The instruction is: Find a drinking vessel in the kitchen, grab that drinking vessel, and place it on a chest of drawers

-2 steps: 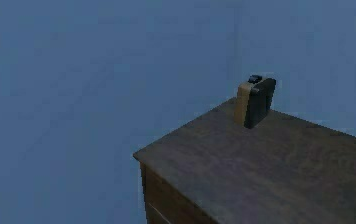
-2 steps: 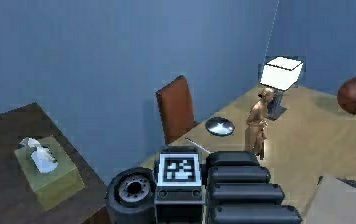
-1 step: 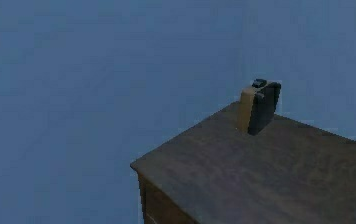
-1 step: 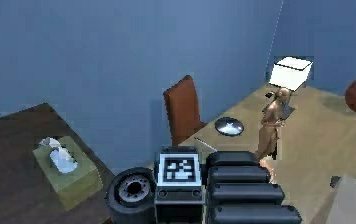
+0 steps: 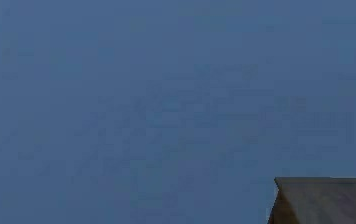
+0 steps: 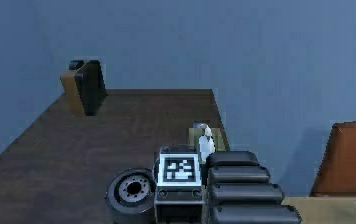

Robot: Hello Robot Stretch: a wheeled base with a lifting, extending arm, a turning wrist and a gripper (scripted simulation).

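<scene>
**Operator:** Report gripper status.

**Technician:** The arm enters at the arm side view's bottom edge as stacked dark ribbed segments. A white marker square sits at the arm's left. The gripper shows as a dark round body left of that marker, above a dark wooden top. Finger state: cannot tell. Load: cannot tell, as the far end cannot be made out.

**Operator:** Locate the drinking vessel.

**Technician:** A small white object shows against the wooden top near its right edge, just beyond the marker. It is too small to confirm its kind. A dark box sits at the top's far left corner, well apart from it. An orange-brown panel stands at the view's right edge. In the forward view, a dark furniture corner shows at lower right against a blue wall.
</scene>
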